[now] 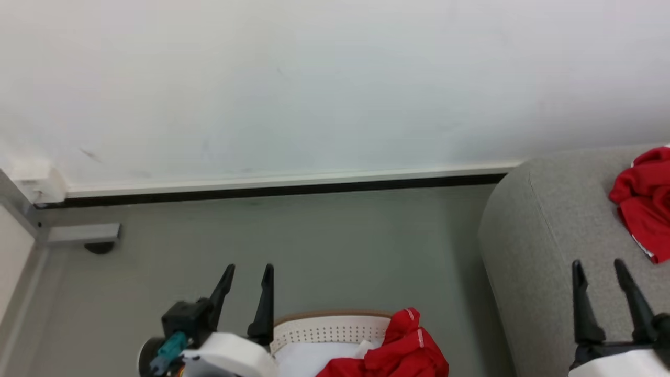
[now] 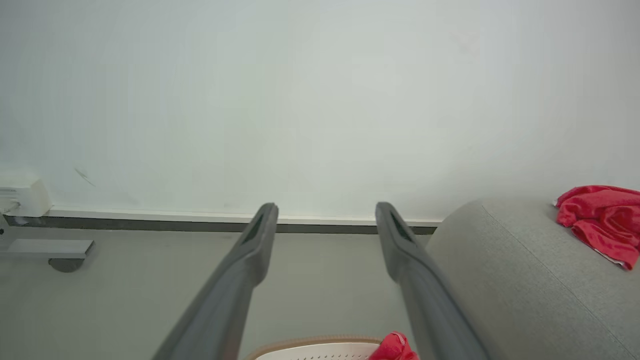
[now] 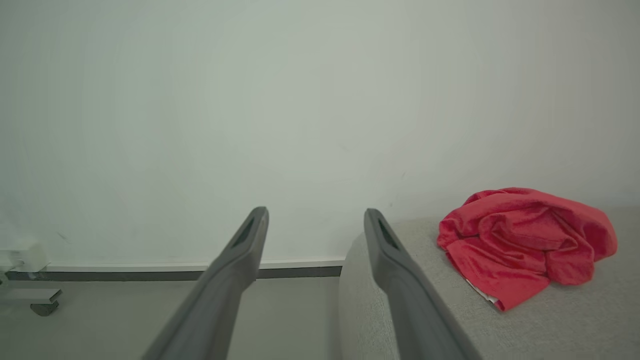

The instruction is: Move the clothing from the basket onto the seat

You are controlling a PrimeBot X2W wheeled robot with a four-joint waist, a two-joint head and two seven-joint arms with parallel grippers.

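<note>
We log red garment (image 1: 646, 204) on grey sofa (image 1: 534, 235), far right; second red garment (image 1: 403, 348) waits in laundry basket (image 1: 330, 327), bottom centre; left gripper (image 1: 249, 268), right gripper (image 1: 598, 263) spread, empty

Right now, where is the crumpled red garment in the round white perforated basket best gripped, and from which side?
Probably the peaked fold atop the crumpled red garment, from above: it rises proud of the rim of the round white perforated basket, clear of the pale cloth. The open left end effector looks nearest.
</note>
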